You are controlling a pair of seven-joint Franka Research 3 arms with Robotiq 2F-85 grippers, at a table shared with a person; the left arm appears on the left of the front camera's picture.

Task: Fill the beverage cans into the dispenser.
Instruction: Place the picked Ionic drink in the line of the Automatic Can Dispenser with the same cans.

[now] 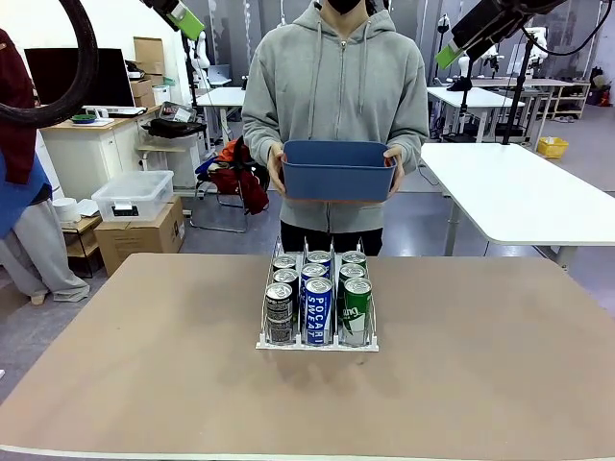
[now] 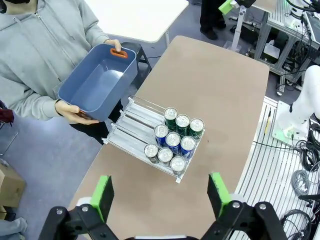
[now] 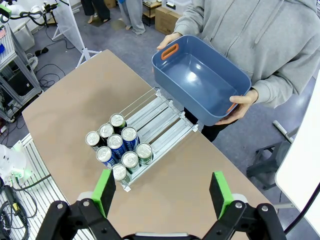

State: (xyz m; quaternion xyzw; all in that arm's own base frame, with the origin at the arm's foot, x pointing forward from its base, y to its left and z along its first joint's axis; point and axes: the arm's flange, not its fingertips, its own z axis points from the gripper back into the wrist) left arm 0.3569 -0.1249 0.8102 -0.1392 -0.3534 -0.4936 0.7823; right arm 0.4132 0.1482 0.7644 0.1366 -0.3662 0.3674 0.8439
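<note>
- The dispenser point(image 1: 317, 338) sits mid-table with nine beverage cans point(image 2: 173, 140) packed at its front.
- The person's blue bin point(image 3: 200, 80) looks empty.
- The left gripper point(image 2: 160, 195) and right gripper point(image 3: 161, 192) hang spread wide, holding nothing.
- The job looks finished, so the arms should keep high and bump nothing.

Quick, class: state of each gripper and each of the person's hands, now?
Left gripper: open, empty.
Right gripper: open, empty.
Person's hands: both holding the blue bin.
</note>
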